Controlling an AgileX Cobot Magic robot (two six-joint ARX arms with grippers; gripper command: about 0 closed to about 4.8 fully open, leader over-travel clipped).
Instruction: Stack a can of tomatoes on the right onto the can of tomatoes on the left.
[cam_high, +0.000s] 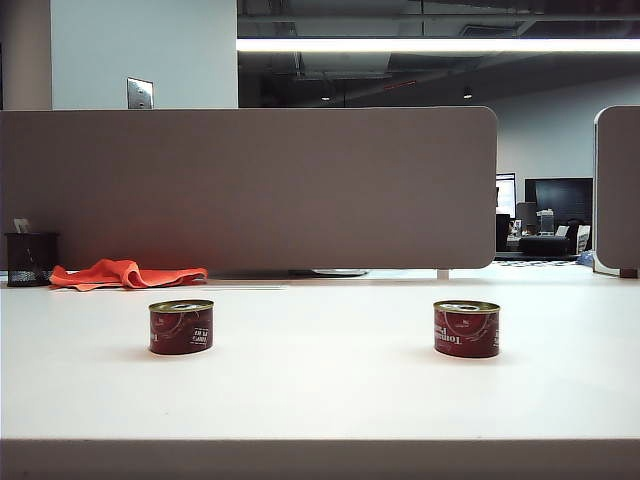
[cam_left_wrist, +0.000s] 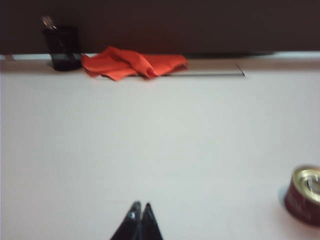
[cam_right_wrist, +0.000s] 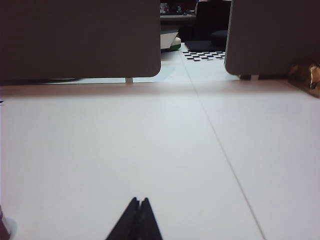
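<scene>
Left can: the left can (cam_high: 181, 326) stood upright on the white table (cam_high: 320, 390), at about eight o'clock from the table's middle in the outside view; gold lid up, red label; it also showed at the edge of the left wrist view (cam_left_wrist: 304, 194), blurred.
Right can: the right can (cam_high: 466, 328) stood upright at about four o'clock from the table's middle, well apart from the left can and level with it; nothing touched it; a sliver of red at the right wrist view's edge could not be identified.
Left gripper: the left gripper (cam_left_wrist: 138, 222) hung above bare table, its two dark fingertips pressed together, holding nothing; the left can lay off to its side, apart from it.
Right gripper: the right gripper (cam_right_wrist: 138, 220) hung above bare table, its fingertips together, holding nothing.
Background: an orange cloth (cam_high: 125, 273) lay crumpled at about ten o'clock, near the grey divider (cam_high: 250, 190); a black mesh cup (cam_high: 31, 259) stood just beside the cloth, at the table's far left.
</scene>
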